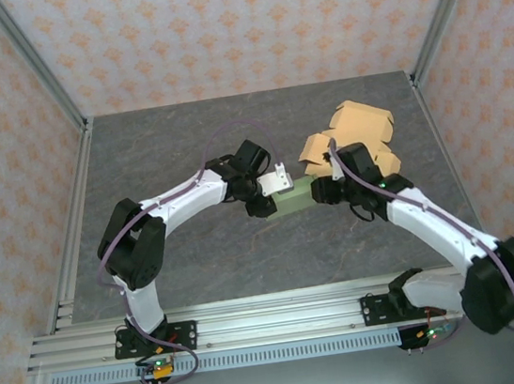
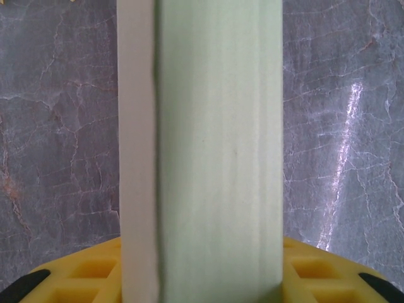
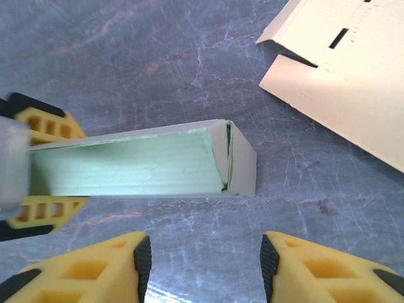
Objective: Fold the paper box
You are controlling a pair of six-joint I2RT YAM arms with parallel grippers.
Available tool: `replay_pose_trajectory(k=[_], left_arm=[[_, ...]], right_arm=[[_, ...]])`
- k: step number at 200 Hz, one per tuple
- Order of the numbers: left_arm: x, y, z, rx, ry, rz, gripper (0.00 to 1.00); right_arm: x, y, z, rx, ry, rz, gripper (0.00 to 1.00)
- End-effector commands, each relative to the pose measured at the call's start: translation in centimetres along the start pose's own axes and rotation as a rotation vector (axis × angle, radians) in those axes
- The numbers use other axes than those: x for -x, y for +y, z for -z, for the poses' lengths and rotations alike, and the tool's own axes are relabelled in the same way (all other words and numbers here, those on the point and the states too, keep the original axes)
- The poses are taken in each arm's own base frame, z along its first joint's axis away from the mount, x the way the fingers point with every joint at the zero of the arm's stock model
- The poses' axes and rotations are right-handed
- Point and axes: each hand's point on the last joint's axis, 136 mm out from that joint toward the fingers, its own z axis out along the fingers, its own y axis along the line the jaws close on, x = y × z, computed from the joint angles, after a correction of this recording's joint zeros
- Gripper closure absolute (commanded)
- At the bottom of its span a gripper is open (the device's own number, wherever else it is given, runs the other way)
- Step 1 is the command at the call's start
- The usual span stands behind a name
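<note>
Right wrist | left end effector clamps box | right end effector open, empty | box likely light, crushable; take folded edges

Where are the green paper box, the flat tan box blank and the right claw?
green paper box [image 3: 145,167], right wrist view, on its inner wall.
flat tan box blank [image 3: 353,95], right wrist view, on its bare sheet.
right claw [image 3: 203,262], right wrist view, midway between its fingertips.
</note>
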Motion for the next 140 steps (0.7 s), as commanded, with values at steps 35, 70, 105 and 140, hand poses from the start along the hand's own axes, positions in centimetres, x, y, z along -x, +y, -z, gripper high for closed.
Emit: replay_pose_trajectory(k=[35, 70, 105, 140], left_arm=[[-1.3, -1.2, -0.3, -0.071, 0.096, -0.17, 0.59], [-1.7, -1.7, 0.2, -0.093, 0.11, -0.236, 0.59], [-2.1, -1.9, 0.9, -0.12, 0.148, -0.292, 0.59], [-2.4, -1.6, 1.1, -0.115, 0.166, -0.306, 0.6]], right_arm=[[1.3, 0.1, -0.4, -0.009, -0.044, 0.264, 0.35], [-0.2, 0.2, -1.2, 0.03, -0.066, 0.614, 0.29], [-1.8, -0.2, -2.3, 0.044, -0.028, 0.839, 0.15], [-2.2, -0.5, -3.5, 0.052, 0.01, 0.999, 0.16]])
